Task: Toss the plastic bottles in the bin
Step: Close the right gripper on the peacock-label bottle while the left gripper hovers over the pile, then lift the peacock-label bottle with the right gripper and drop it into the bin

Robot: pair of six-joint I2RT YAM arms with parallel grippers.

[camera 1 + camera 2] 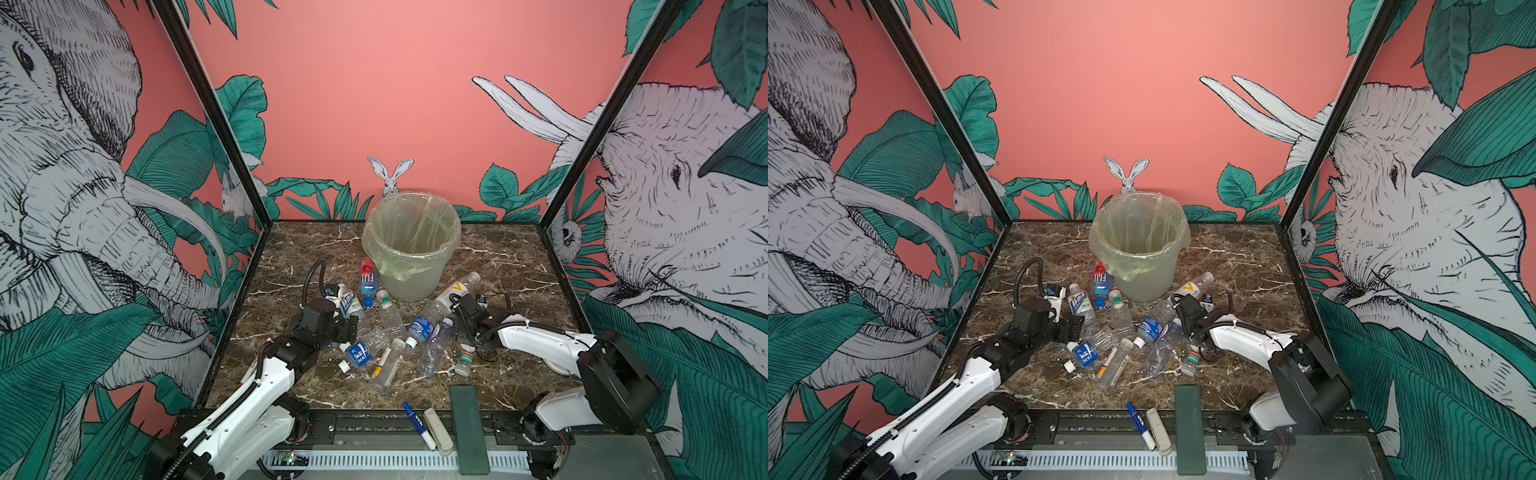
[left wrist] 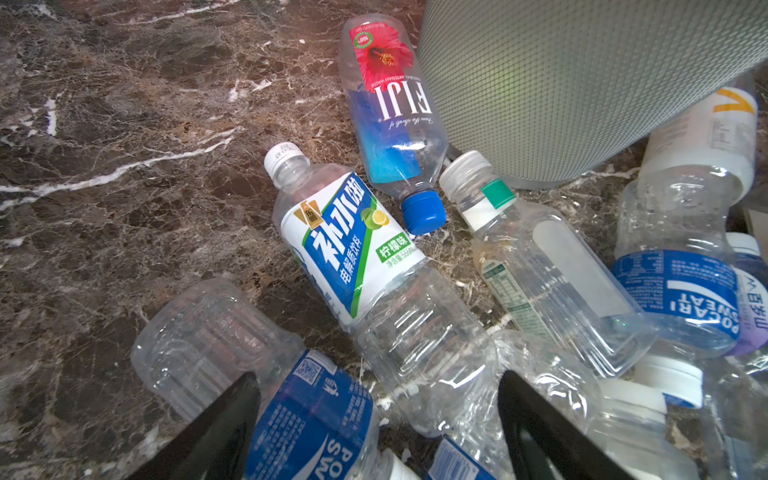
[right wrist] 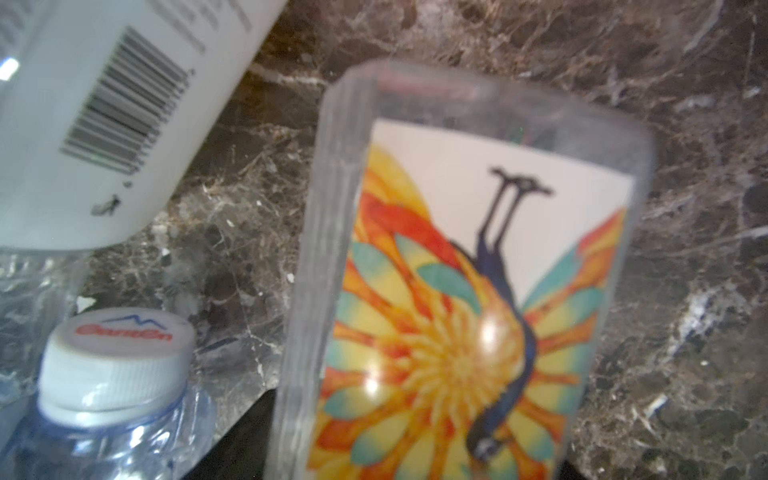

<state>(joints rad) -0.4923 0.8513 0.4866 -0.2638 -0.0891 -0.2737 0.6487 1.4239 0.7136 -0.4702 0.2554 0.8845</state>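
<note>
The bin [image 1: 411, 266] [image 1: 1142, 266], grey-white with a pale green bag, stands at the back of the marble table. Several plastic bottles lie in front of it, among them a Fiji bottle [image 1: 367, 278] [image 2: 395, 112], a lemon-label bottle [image 1: 348, 305] [image 2: 349, 249] and a Pocari bottle [image 1: 422, 328]. My left gripper [image 1: 347, 328] [image 2: 382, 399] hangs open over a blue-label bottle [image 2: 307, 415] and a crumpled clear one. My right gripper [image 1: 462, 311] [image 3: 419, 436] is shut on a square clear bottle with a peacock label [image 3: 478, 291], beside the white V-label bottle [image 1: 455, 291] [image 3: 104, 104].
A blue-and-white marker pen [image 1: 417, 424], a pale stick [image 1: 438, 432] and a flat dark green bar [image 1: 469, 428] lie at the front edge. Printed walls with black posts close the table's left, right and back. A white-capped bottle [image 3: 112, 374] lies close to my right fingers.
</note>
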